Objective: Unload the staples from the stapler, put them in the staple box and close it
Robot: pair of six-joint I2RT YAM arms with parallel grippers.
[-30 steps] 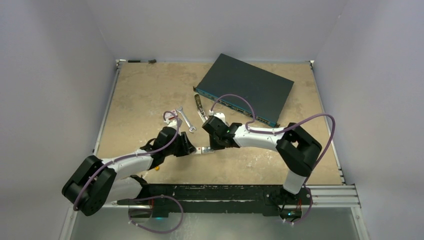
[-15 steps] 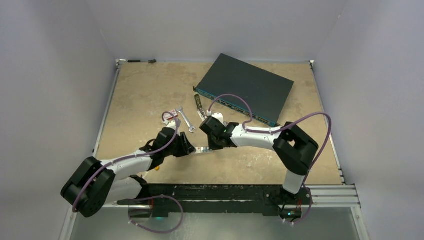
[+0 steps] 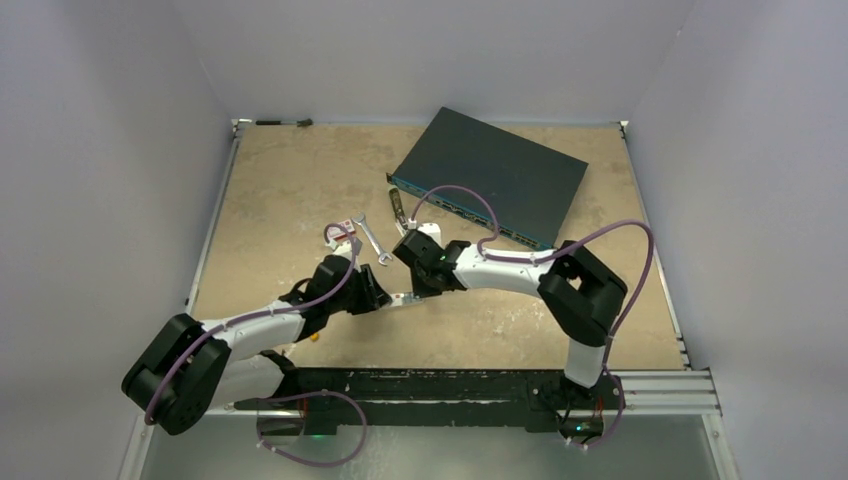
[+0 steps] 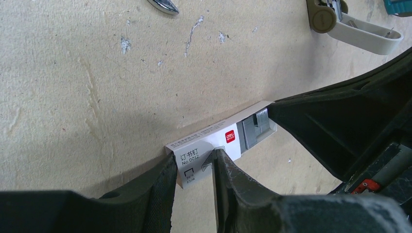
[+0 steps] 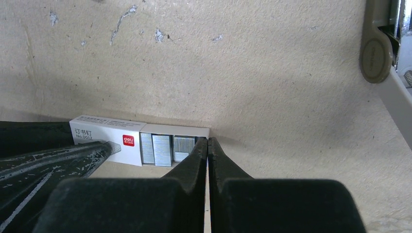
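Pale walls close in a tan, scuffed tabletop (image 3: 280,180), with a dark network switch (image 3: 490,170) lying at the far right. 2 arms reach inward from the near edge and meet near the middle over a small white staple box (image 4: 209,145) with a red logo.

The left hand (image 4: 193,162) is set narrow, its 2 fingers pinching the printed sleeve end of that box. The box's inner tray (image 5: 175,129) is slid partway out of the sleeve, and silvery strips of staples (image 5: 163,148) show inside it. The right hand (image 5: 208,143) is fully closed, fingertips pressed together with nothing between them, and their tips sit right at the open end of the tray.

The stapler (image 3: 400,213) lies on the tabletop beyond both hands, apart from them, between a silver wrench (image 3: 372,240) and the switch. In the right wrist view its pale arm angles away from the metal channel at the olive hinge.
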